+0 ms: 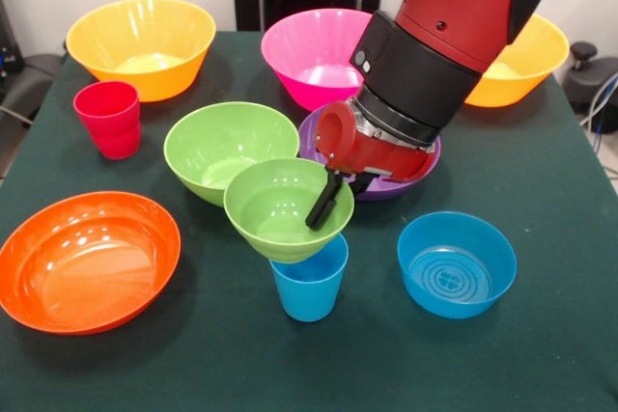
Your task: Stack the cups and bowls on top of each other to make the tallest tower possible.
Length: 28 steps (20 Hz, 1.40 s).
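Gripper [323,207] pinches the rim of the small green bowl [275,205], which is held tilted above the blue cup [309,282]; the bowl looks light, smooth and slippery.

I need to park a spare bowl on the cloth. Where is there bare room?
Bare cloth lies along the near edge, between the orange bowl and the blue cup, and right of the blue bowl. The middle is crowded: two green bowls, purple bowl and gripper.
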### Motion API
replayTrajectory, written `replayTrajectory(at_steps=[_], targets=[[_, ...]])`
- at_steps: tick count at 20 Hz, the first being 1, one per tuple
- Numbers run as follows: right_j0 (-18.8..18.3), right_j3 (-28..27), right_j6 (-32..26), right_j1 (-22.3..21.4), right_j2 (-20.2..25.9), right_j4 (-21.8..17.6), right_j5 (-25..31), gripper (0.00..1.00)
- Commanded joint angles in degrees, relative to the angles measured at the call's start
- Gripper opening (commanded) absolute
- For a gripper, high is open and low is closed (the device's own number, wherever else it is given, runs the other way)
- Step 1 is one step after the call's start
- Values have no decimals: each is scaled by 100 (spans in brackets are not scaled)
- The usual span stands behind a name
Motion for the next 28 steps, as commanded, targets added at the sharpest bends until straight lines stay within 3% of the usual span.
replayTrajectory(at_steps=[1, 28], targets=[[115, 369, 996, 248, 671, 47, -133, 0], [175, 430, 1408, 263, 833, 107, -105, 0]])
